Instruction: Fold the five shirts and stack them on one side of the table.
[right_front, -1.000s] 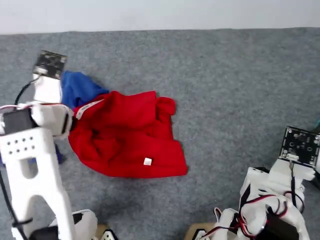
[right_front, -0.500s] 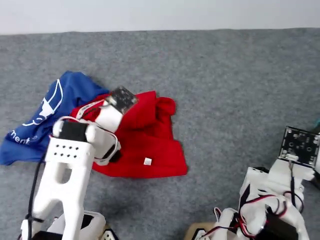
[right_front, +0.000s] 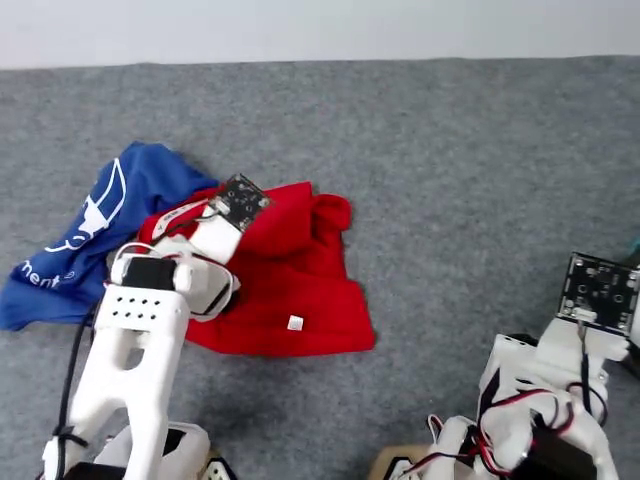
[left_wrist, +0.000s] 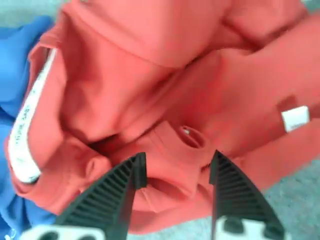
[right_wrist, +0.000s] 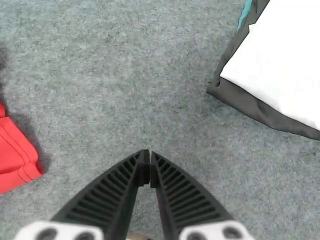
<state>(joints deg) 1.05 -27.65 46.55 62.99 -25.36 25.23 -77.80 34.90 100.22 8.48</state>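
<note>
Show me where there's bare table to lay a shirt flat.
The wide grey table between the red shirt and the right arm is bare, as is the far strip. The left is crowded: blue shirt, red shirt, left gripper above.

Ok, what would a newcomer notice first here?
The crumpled red shirt left of centre, overlapping a blue shirt farther left. The left gripper hangs open just over the red folds; the right gripper rests shut above bare grey mat.
</note>
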